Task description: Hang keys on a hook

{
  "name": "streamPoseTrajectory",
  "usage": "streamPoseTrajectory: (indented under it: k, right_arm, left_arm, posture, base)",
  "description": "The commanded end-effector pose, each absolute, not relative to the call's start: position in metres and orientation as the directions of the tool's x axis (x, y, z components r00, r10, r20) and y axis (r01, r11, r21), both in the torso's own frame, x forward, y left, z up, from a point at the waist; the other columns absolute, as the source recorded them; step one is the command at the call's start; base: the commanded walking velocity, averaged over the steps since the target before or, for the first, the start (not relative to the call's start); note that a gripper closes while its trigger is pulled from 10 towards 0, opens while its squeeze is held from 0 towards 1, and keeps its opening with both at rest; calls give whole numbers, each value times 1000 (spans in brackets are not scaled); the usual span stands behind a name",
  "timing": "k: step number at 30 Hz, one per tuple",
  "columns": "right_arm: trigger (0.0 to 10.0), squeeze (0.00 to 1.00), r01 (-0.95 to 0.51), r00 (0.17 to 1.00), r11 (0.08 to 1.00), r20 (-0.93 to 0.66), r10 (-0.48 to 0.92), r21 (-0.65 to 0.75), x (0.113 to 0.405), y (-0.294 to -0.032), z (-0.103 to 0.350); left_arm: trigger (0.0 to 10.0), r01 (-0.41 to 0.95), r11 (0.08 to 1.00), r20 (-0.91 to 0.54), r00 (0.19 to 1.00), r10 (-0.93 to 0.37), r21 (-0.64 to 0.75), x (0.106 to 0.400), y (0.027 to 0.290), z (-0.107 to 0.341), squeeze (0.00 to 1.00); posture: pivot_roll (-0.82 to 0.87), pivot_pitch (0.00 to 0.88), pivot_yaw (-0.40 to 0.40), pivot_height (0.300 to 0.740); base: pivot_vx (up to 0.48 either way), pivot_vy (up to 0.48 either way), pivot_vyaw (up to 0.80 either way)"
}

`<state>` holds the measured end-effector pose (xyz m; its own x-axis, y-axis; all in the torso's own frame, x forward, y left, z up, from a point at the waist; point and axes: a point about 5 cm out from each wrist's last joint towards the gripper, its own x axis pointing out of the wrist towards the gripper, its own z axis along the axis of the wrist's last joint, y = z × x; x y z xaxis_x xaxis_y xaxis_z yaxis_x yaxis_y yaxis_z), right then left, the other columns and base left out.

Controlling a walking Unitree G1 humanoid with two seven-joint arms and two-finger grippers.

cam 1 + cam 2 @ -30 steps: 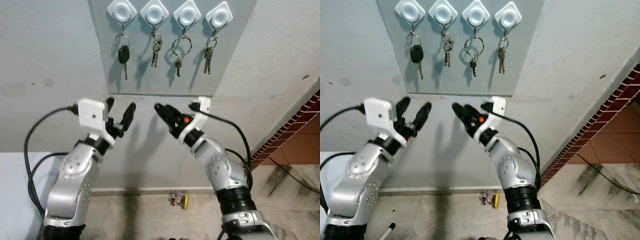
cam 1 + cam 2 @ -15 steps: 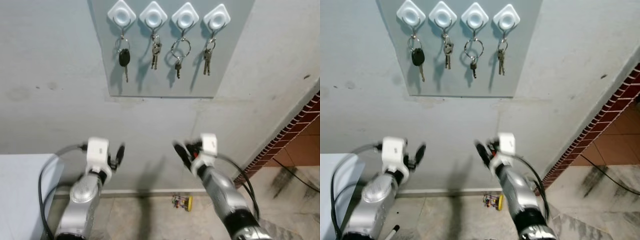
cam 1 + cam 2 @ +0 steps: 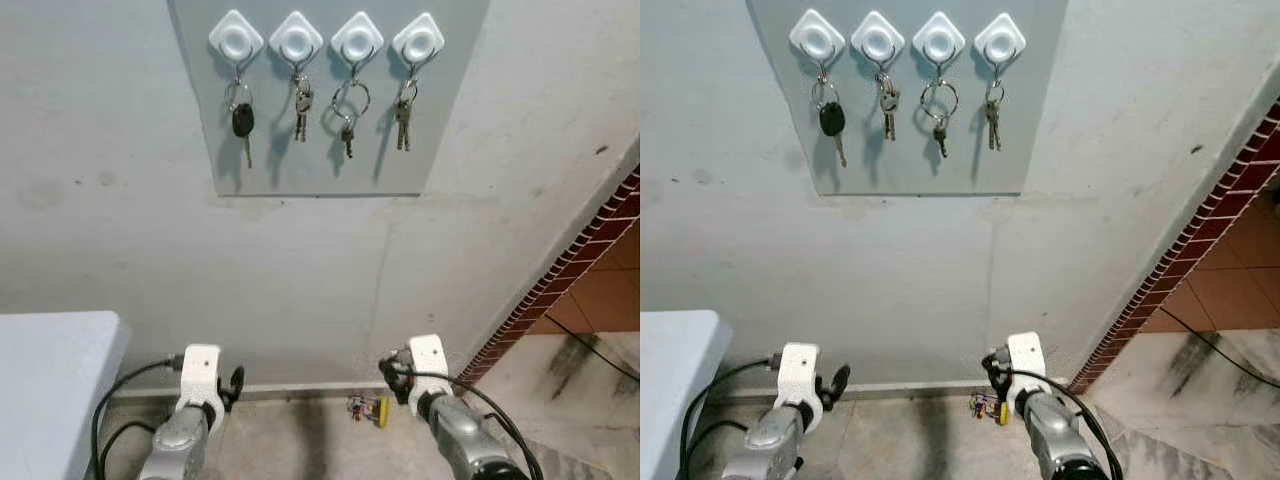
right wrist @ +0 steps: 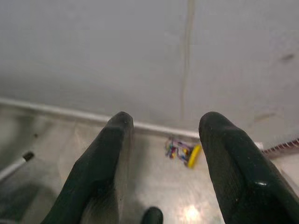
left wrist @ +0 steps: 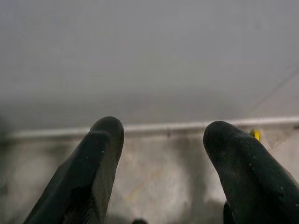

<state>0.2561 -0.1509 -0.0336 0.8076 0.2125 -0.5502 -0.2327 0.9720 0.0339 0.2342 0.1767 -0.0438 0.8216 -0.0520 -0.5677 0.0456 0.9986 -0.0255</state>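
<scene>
I see both claws, left [image 3: 234, 381] and right [image 3: 386, 371], open and empty, low by the floor, with all four key sets [image 3: 298, 98] hanging on hooks [image 3: 296, 38] far above, roughly midway between them.

head views face the wall [image 3: 120, 230] from above; both wrist views look low toward its baseboard [image 4: 56, 110]

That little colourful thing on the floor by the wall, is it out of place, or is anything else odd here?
Yes. A small yellow and multicoloured object lies on the floor at the foot of the wall, apart from both open grippers; I can't tell what it is. Above, all four hooks hold keys, hanging straight.
</scene>
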Motion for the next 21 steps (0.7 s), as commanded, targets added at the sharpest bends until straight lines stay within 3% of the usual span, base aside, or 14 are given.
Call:
streamPoseTrajectory:
  k: [1,16,21]
  right_arm:
    - [10000,0,-237,800,971,-564,206,18,252,-150,-37]
    - [10000,0,-280,717,958,-676,167,-61,222,-160,-60]
    - [10000,0,-291,639,951,-761,114,-102,195,-172,-76]
  left_arm:
    - [10000,41,999,-579,814,-42,-14,231,179,-47,0]
    - [10000,-1,1000,-678,735,13,18,200,185,-69,0]
    - [10000,-25,999,-743,668,36,26,181,184,-82,0]
  posture:
    - [-103,40,19,740]
    - [-94,19,4,740]
    - [-86,0,-4,740]
  base:
    - [0,0,0]
    - [0,0,0]
    - [0,0,0]
